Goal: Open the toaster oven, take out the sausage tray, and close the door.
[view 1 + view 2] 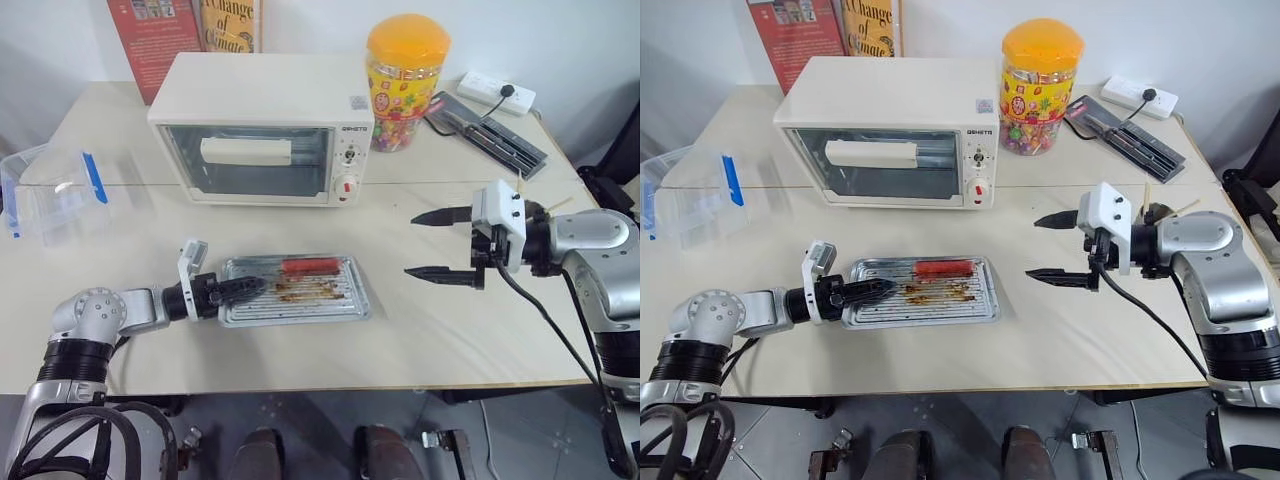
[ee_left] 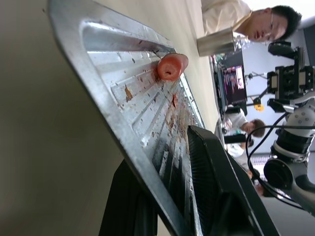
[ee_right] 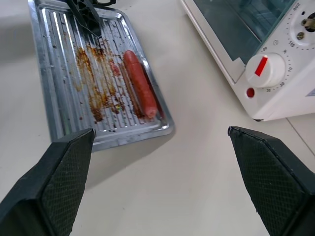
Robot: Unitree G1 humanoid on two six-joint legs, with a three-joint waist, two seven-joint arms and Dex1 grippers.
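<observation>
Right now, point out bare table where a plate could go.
Free: between the sausage tray and the right gripper; also between the toaster oven and the clear box. Crowded: behind the oven's right side, by the candy jar and power strip.

Yellow book [image 1: 229, 24] behind toaster oven [image 1: 262, 128]: "Change". Oven brand mark and dial numbers too small to read.
</observation>
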